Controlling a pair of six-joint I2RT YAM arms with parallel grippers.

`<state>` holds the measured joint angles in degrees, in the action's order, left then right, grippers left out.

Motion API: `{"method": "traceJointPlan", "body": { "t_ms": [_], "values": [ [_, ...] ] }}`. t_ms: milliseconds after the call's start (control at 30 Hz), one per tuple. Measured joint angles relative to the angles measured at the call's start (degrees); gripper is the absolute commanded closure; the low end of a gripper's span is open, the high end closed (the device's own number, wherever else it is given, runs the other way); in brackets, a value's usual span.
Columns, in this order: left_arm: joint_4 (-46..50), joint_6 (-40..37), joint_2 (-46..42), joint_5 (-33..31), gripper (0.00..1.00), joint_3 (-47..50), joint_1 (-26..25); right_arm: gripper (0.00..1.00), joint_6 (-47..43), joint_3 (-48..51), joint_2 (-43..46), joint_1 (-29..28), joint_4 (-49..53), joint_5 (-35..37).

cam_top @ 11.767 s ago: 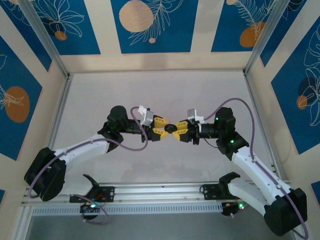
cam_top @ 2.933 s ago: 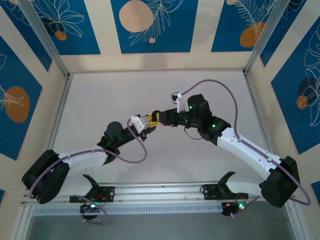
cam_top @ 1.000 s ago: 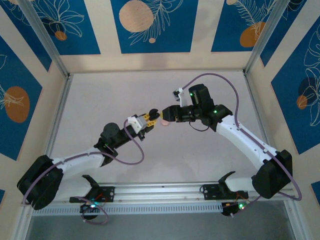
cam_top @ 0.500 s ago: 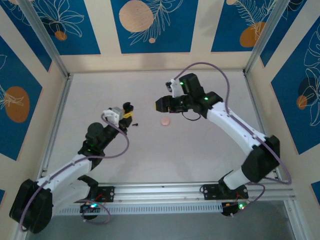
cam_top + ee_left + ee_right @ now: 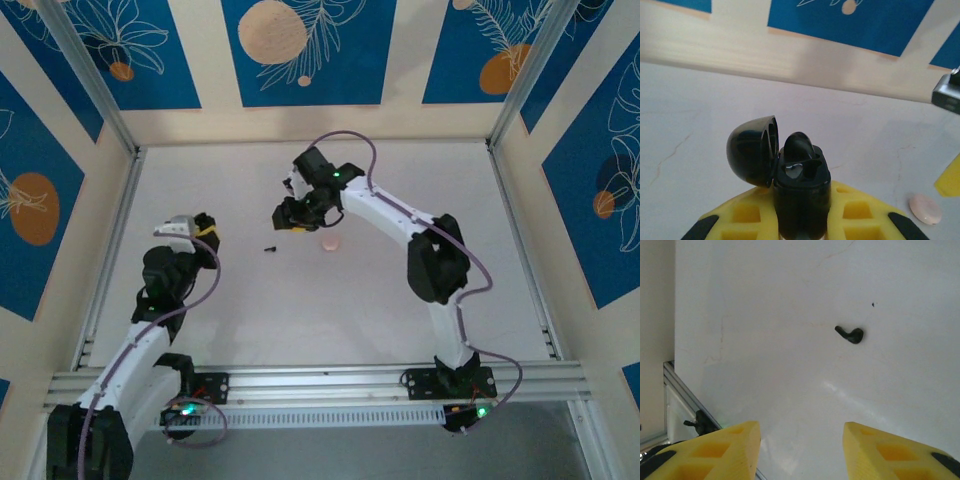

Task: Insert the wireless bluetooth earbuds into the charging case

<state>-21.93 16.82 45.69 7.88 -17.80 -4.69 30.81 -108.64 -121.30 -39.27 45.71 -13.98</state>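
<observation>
Your right gripper [image 5: 802,440] swung over the loose earbud [image 5: 850,334], jaws apart; left gripper [image 5: 800,222] clamps the open charging case [image 5: 800,185]. Descend, pinch.

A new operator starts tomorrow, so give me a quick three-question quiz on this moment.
1. True or false: the case is shut.
2. What does the left gripper hold?
3. The loose earbud lies: A) on the table B) inside the case C) in the left gripper.
Key: 1 false, it is open; 2 the case; 3 A.
</observation>
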Motion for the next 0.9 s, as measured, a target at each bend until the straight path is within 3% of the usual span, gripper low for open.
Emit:
{"method": "traceJointPlan", "body": {
  "t_ms": [433,900],
  "values": [
    [0.37,2.47,1.95,7.02,0.83,0.09,8.81,0.54,0.74,-17.75,-18.6,-1.66,8.44,0.04],
    [-0.7,3.72,3.48,10.64,0.83,0.13,11.3,0.58,1.18,-20.9,-24.68,-1.7,10.43,-0.35]
  ]
}}
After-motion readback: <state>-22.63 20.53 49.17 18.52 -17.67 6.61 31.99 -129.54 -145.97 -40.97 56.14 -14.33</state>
